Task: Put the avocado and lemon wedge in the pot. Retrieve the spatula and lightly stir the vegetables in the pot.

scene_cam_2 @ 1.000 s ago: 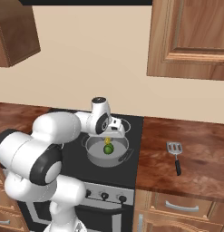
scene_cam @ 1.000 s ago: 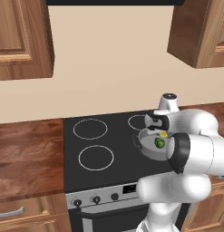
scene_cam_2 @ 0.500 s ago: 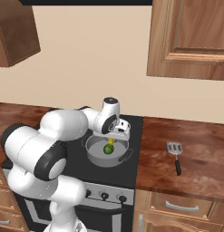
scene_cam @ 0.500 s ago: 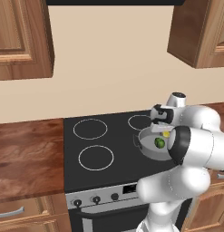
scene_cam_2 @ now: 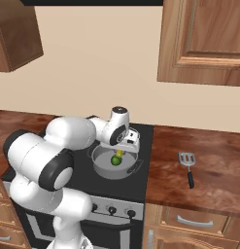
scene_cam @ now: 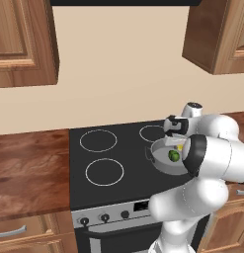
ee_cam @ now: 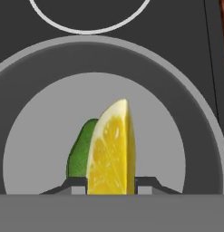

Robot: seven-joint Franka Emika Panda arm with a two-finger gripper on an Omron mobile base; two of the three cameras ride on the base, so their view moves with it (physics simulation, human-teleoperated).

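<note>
The lemon wedge is pinched between the two finger tips of the gripper, which are closed on its lower end, and it hangs directly above the middle of the pot. The avocado already lies on the floor of the pot, just behind the wedge in the hand view. Compared with one second ago, the hand has shifted only slightly over the middle of the pot, and the fingers have kept the same grip during this time. For the task this means, in my judgement, that the second vegetable is now in position to be released, while the first step is finished. The pot stands on the front right burner of the stove, near its right edge. The arm reaches forward with the wrist bent, so the hand points down into the pot. The spatula lies untouched on the counter to the right of the stove, well apart from the pot.
</note>
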